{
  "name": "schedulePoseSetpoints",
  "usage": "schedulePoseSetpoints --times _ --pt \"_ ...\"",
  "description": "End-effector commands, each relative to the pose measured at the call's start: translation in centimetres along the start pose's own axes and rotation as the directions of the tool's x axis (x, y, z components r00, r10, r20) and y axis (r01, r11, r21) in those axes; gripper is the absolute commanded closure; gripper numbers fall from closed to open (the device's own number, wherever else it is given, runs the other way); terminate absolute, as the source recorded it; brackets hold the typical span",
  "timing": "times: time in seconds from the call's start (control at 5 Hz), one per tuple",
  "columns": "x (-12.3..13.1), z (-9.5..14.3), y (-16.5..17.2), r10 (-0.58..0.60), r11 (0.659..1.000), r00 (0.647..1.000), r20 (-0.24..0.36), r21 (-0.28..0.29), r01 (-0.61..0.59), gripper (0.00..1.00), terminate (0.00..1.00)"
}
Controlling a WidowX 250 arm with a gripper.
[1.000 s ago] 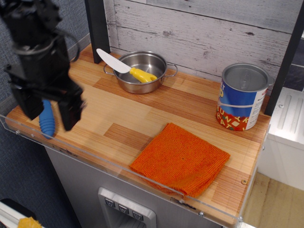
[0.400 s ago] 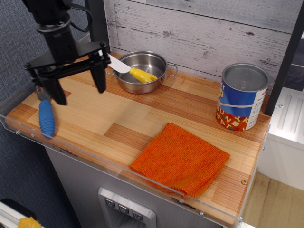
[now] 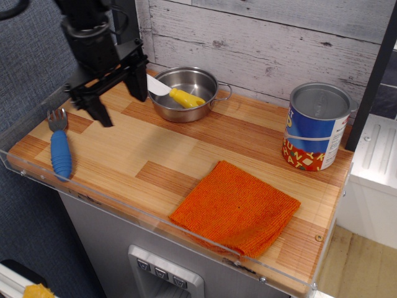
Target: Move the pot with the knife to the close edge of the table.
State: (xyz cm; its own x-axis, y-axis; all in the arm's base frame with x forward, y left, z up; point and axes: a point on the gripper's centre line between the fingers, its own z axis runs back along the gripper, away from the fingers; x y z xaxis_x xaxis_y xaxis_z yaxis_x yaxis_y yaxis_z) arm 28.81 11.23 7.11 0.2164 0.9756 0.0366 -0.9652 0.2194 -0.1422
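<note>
Tool (image 3: 118,93): black two-fingered unit, fingers spread well apart, nothing between them. It hangs over the far-left part of the surface (image 3: 180,152), just left of the pot.
Change noted: a second ago the tool stood low at the near-left corner, over the fork; less than half a second ago it was mid-left; it is now further back and closer to the pot. The fingers were apart throughout.
Pot (image 3: 184,93): at the far edge, close to the plank wall, upright, same spot as in the earlier views. Not touched, as far as can be seen.
Knife (image 3: 164,89): lying across the pot, yellow handle inside the bowl, white blade pointing left over the rim. The blade tip is partly hidden behind the right finger of the tool.
Fork (image 3: 59,146): blue handle, near-left corner, now fully uncovered; unmoved.
Cloth (image 3: 236,208): orange, folded, at the near edge right of centre.
Can (image 3: 316,127): blue label, far right, well apart from the pot.
Meaning for task: judged an approach phase; no grasp made, carry not begun. The near edge left of the cloth looks free for setting down.
Risk: the protruding blade sits on the tool's side of the pot; a careless descent could knock the knife out.
</note>
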Motion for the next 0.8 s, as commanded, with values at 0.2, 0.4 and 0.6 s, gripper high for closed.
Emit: schedulePoseSetpoints --times 0.2,0.4,0.6 --pt "0.7 -1.5 -3.4 0.045 0.999 0.997 0.055 0.022 -0.047 0.00 0.00" --pt "0.5 -2.1 -4.0 0.060 0.998 0.997 0.049 0.028 -0.062 0.00 0.00" --pt "0.9 -2.8 -4.2 0.101 0.994 0.994 0.046 0.026 -0.102 0.00 0.00"
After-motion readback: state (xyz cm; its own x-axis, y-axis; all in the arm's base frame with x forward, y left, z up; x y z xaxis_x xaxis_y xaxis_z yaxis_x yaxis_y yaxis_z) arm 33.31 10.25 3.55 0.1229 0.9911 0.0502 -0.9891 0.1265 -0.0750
